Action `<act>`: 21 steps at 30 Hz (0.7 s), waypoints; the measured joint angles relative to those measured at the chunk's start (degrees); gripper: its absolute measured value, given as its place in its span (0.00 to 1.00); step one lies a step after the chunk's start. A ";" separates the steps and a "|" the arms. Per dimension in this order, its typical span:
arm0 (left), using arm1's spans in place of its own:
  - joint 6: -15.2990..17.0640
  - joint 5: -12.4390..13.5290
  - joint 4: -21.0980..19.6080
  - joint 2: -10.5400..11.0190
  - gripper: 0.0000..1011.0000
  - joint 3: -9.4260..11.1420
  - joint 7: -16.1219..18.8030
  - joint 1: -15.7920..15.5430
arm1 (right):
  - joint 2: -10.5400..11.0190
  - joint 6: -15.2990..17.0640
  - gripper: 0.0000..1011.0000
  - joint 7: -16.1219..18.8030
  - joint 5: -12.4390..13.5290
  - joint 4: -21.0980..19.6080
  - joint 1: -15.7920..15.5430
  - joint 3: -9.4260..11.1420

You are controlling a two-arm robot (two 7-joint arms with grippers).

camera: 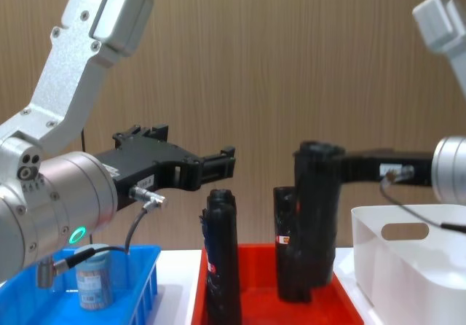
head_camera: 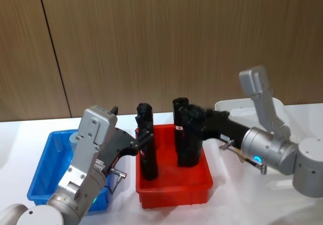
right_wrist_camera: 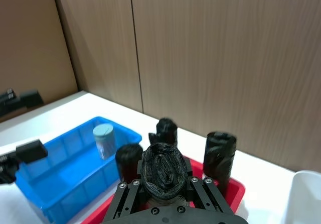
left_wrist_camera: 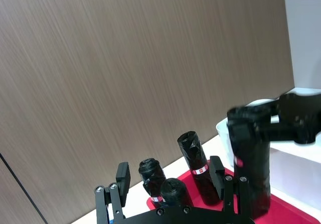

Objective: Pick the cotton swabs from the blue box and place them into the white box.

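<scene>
Where slotted, blue box (camera: 142,281): cotton swabs (camera: 95,280).

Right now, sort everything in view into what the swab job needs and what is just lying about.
Job:
clear plastic cotton swab jar with grey-blue lid
bright blue slotted plastic bin
white smooth plastic bin

Lying about:
red plastic bin
tall black rolls, one held by the right gripper

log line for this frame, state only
left gripper: open, in front of bins | right gripper: shut on black roll | cotton swabs: in blue box

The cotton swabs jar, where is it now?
The cotton swabs jar stands upright inside the blue box, on the robot's left, beside the red bin.
</scene>
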 joint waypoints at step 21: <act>0.00 0.00 0.00 0.00 0.99 0.00 0.00 0.00 | 4.01 -0.74 0.36 -3.70 2.19 -6.83 0.96 4.74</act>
